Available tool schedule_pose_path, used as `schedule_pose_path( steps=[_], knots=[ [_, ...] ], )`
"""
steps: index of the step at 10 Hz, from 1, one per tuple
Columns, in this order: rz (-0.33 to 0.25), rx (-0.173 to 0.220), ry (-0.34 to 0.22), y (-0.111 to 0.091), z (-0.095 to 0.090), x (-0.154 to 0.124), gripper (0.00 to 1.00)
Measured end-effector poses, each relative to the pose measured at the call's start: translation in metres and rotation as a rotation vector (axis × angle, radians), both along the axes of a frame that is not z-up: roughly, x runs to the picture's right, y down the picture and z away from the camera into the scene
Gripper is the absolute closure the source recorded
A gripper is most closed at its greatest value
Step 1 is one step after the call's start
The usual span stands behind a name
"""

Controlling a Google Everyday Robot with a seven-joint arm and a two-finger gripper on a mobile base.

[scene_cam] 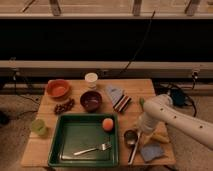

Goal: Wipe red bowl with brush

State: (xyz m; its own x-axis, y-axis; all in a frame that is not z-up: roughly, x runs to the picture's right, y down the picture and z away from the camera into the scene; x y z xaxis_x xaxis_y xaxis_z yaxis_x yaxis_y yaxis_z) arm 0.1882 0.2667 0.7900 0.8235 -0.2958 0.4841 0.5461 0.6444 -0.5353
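Observation:
The red bowl (58, 89) stands at the table's back left, orange-red and empty. My gripper (143, 131) is at the end of the white arm (167, 117), low over the right front of the table beside a small metal cup (131, 137), far from the red bowl. The arm covers what lies under the gripper. A slim pale handle (133, 154) runs from the metal cup towards the front edge. I cannot tell whether it is the brush or the cup's own handle.
A maroon bowl (91, 100), white cup (91, 80), grapes (64, 106) and green cup (38, 127) stand on the left half. A green tray (60, 150) holds an orange fruit (107, 124) and fork (92, 148). A blue sponge (152, 152), yellow tool (161, 138) and striped block (122, 103) lie on the right.

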Motion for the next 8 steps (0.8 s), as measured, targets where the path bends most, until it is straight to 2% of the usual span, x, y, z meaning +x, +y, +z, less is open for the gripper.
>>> schedule_pose_path(
  steps=[4, 5, 6, 8],
  knots=[
    [-0.065, 0.006, -0.001, 0.0055, 0.0064, -0.0011, 0.37],
    [-0.074, 0.005, 0.000, 0.0061, 0.0071, -0.0010, 0.42],
    [-0.087, 0.004, -0.002, 0.0071, 0.0081, -0.0011, 0.55],
    [-0.104, 0.002, -0.005, 0.0082, 0.0066, -0.0007, 0.72]
  ],
)
